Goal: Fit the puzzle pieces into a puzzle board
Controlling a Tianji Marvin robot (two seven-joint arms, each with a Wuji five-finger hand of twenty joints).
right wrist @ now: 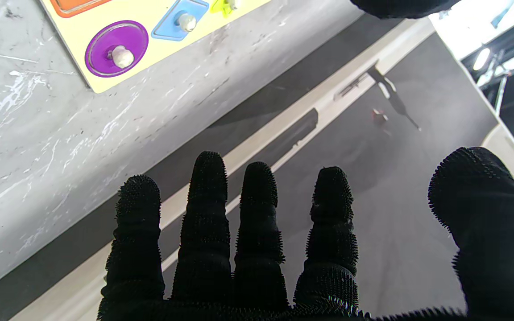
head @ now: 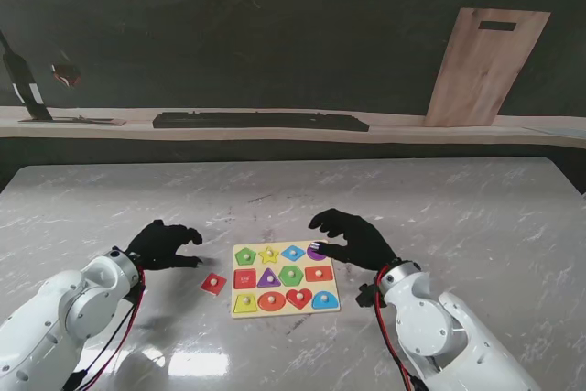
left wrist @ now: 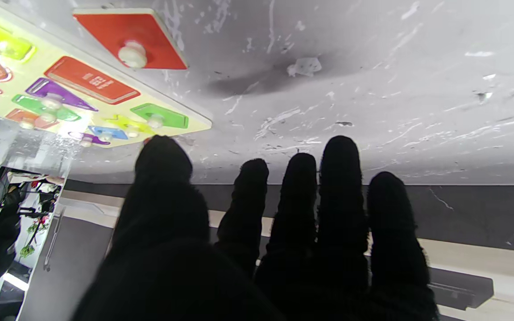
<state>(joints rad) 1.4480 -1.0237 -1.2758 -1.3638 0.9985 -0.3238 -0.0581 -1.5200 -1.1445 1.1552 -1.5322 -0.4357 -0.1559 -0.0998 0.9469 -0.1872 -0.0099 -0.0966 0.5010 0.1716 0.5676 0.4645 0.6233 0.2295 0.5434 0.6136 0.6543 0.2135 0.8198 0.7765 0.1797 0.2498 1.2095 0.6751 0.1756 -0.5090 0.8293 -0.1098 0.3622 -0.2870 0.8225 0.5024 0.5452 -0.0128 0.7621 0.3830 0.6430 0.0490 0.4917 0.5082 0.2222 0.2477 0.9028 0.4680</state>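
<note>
The puzzle board [head: 285, 278] lies flat on the marble surface [head: 458, 208], nearer to the robot and between the two arms. Eleven of its twelve recesses appear filled. The purple round piece [right wrist: 116, 48] sits seated in its recess at the far right corner of the board, and the blue diamond [right wrist: 180, 19] beside it is likewise seated. The one recess that appears unfilled is the red one at the left of the middle row [left wrist: 92, 80]; it shows printed markings and no knob.

One piece is left out: a red square piece [head: 213, 283] with a white knob lies on the surface just beside the board's left edge, apart from it.

The left hand [head: 163, 245] hovers near that loose piece, farther from the robot, not touching it. Its fingers [left wrist: 341, 178] are extended and grasp nothing. The right hand [head: 355, 238] is over the far right corner of the board, its fingers [right wrist: 210, 187] spread, released, holding nothing.

Assessment: the task is nearly complete. The remaining work appears to be a single placement, the red square into the open recess, and the left hand is the better placed to take it.
</note>
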